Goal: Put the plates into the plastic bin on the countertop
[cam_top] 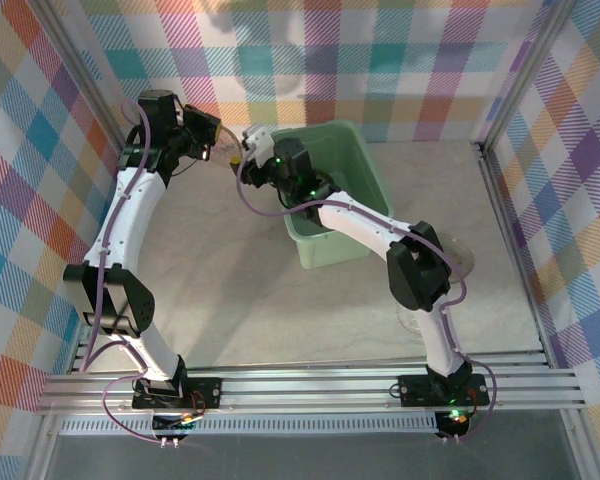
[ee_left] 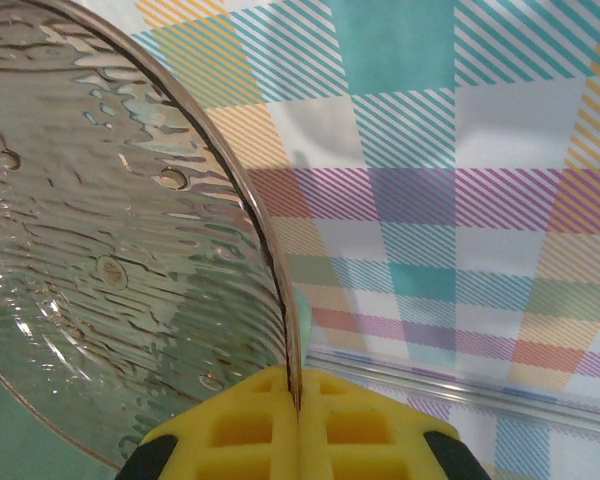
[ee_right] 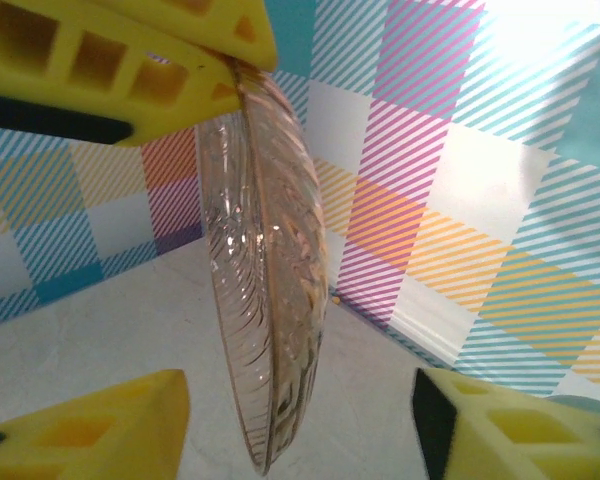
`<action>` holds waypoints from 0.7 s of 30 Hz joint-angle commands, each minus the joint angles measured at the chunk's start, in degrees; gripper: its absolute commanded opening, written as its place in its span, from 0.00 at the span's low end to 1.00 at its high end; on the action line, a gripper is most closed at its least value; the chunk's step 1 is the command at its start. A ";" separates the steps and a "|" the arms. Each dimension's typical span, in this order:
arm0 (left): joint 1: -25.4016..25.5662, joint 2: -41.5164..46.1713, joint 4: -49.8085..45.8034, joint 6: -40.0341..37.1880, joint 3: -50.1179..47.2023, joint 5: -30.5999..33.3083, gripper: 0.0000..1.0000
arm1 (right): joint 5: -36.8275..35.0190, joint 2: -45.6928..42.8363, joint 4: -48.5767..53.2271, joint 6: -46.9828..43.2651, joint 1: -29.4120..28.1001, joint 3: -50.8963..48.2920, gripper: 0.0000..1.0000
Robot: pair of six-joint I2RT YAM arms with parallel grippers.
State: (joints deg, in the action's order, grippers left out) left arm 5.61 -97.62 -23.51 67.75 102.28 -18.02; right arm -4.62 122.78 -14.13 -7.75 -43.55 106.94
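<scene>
A translucent, ribbed, amber-tinted plate [ee_right: 270, 300] hangs on edge in the air. My left gripper [ee_left: 298, 400] is shut on its rim, and its yellow fingers [ee_right: 130, 70] show at the top of the right wrist view. My right gripper [ee_right: 300, 435] is open, one finger on each side of the plate's lower edge, touching neither face. In the top view both grippers meet at the bin's far left corner: left gripper [cam_top: 223, 150], right gripper [cam_top: 250, 143]. The mint-green plastic bin [cam_top: 365, 165] stands on the beige countertop [cam_top: 230, 270], under the right arm.
Clear plates [cam_top: 463, 258] lie on the countertop to the right of the bin, partly hidden by the right arm's elbow. Plaid walls [cam_top: 400, 60] close the space at the back and sides. The right arm spans the bin's opening.
</scene>
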 commanded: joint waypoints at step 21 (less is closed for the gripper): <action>0.37 0.33 1.05 4.15 3.32 -2.81 0.00 | -6.03 5.10 -0.81 5.28 -0.74 8.88 0.31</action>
State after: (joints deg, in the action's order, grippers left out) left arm 5.61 -97.65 -23.59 71.20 103.77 -19.29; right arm -9.67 126.96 -13.93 -3.40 -43.97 113.93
